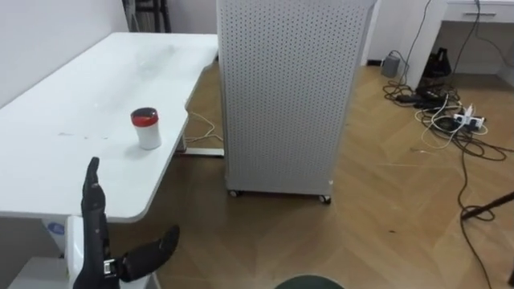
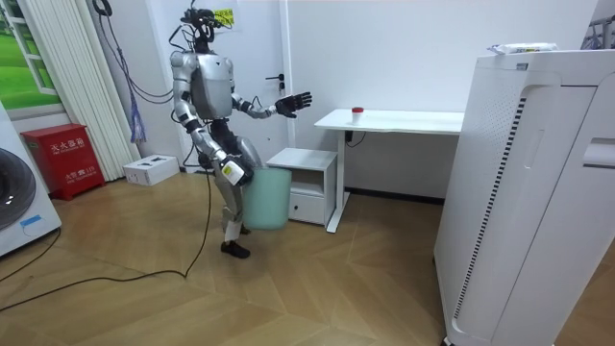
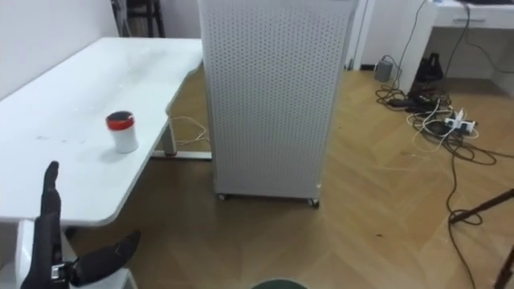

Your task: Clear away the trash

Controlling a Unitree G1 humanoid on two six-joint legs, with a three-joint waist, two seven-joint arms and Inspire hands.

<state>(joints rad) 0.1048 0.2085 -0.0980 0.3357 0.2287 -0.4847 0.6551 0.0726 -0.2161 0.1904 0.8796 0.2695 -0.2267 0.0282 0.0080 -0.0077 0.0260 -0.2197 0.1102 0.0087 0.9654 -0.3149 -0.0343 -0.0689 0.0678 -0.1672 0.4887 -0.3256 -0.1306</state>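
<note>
Red-lidded cup (image 1: 146, 128) stands upright near the counter (image 1: 56, 168) edge, untouched. The left hand (image 1: 98, 241) is raised short of it, fingers straight, thumb spread, likely readying a grasp. The right hand (image 2: 233, 173) hangs by a pale green bin (image 2: 271, 197), presumably for the garbage; whether it grips, I cannot tell.

Left hand (image 2: 293, 101) raised, fingers spread, before table (image 2: 404, 122); cup (image 2: 357, 111) on top.
</note>
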